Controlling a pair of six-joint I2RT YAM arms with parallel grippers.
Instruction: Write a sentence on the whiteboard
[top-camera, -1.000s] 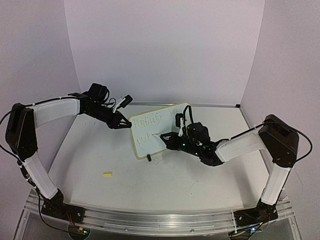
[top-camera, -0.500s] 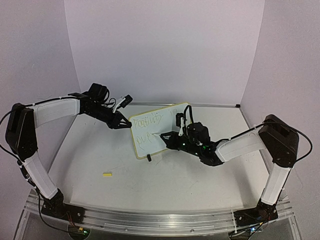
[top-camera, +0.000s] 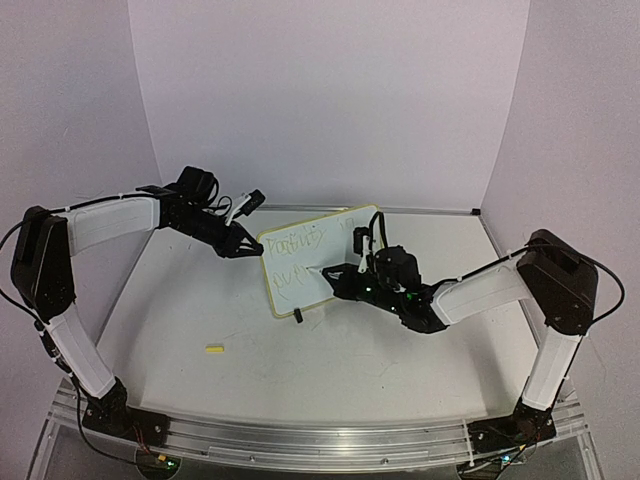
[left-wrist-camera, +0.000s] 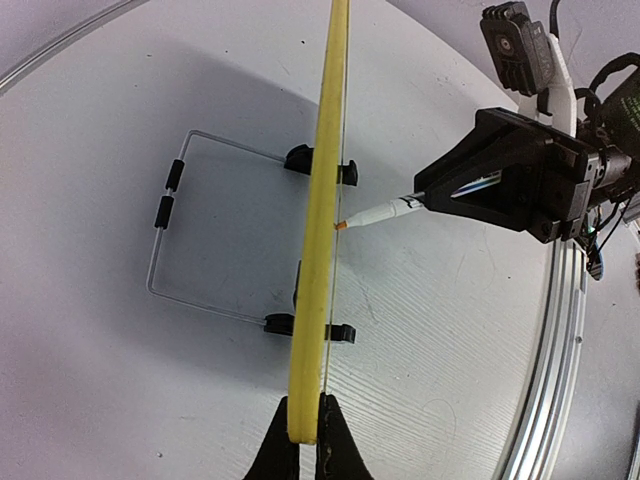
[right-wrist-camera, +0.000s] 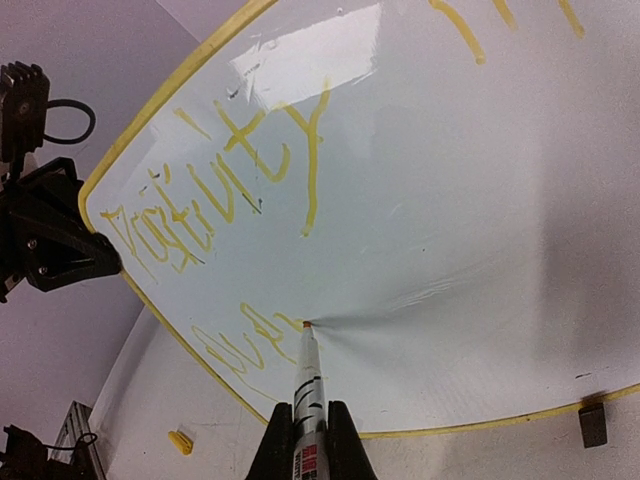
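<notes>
The whiteboard (top-camera: 312, 258) stands tilted on the table, its pale yellow rim (left-wrist-camera: 322, 240) edge-on in the left wrist view. My left gripper (left-wrist-camera: 306, 412) is shut on that rim at the board's left edge (top-camera: 256, 248). My right gripper (right-wrist-camera: 307, 418) is shut on a slim white marker (right-wrist-camera: 310, 372). The marker's orange tip touches the white face (right-wrist-camera: 450, 210) at the end of the lower line. The sentence (right-wrist-camera: 215, 195) runs in two lines of yellow handwriting, faint in the top view (top-camera: 298, 243). The right gripper (top-camera: 338, 274) sits in front of the board.
A small yellow cap (top-camera: 214, 349) lies on the table left of the centre, also seen as the cap (right-wrist-camera: 180, 441). A wire stand (left-wrist-camera: 160, 240) and black feet (left-wrist-camera: 346, 172) prop the board from behind. An aluminium rail (top-camera: 320, 440) runs along the near edge.
Almost nothing: the right wrist has crept very slightly along the board with the marker. The left arm and the board hold still.
</notes>
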